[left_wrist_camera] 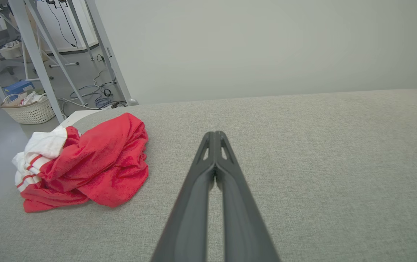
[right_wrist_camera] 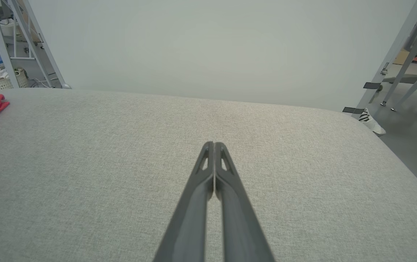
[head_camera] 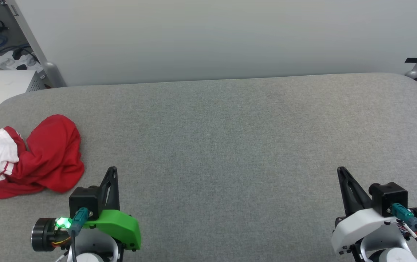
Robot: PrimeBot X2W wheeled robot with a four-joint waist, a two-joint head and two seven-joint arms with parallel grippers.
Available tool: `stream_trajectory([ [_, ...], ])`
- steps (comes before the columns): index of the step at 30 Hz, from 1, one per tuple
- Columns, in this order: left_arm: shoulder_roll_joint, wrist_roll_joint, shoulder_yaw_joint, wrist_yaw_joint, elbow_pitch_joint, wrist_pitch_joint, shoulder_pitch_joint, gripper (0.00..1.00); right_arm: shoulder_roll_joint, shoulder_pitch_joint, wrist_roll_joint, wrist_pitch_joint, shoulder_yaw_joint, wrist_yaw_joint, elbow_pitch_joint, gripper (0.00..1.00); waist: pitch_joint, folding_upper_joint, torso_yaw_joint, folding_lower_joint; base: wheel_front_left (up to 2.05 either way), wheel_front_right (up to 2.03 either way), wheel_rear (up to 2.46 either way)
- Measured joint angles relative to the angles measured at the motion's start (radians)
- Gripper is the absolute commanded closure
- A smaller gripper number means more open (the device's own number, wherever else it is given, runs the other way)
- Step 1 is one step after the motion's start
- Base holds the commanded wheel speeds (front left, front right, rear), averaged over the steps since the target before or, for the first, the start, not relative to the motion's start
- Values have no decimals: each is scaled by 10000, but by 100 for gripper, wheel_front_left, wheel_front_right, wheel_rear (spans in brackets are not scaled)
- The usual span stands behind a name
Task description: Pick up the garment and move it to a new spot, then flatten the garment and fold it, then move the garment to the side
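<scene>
Shirt (head_camera: 44,156) lies crumpled at the table's (head_camera: 230,138) left edge, unpicked; both grippers closed, empty. Left gripper (head_camera: 111,173) must open and reach.

My left gripper (head_camera: 112,170) has long black slotted fingers (left_wrist_camera: 193,203), a green wrist cover (head_camera: 119,225), a glowing green light (head_camera: 62,222) and a teal cable plug (head_camera: 79,217); my right gripper (head_camera: 340,170) matches it, with a white cover (head_camera: 355,227).
</scene>
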Motion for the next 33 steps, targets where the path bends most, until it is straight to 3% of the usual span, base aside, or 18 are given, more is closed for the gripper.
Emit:
stream_trajectory([
  [33, 0, 0, 0, 0, 0, 0, 0, 100, 0, 0, 0, 0, -2, 0, 0, 100, 0, 0, 0, 0, 0, 0, 0],
])
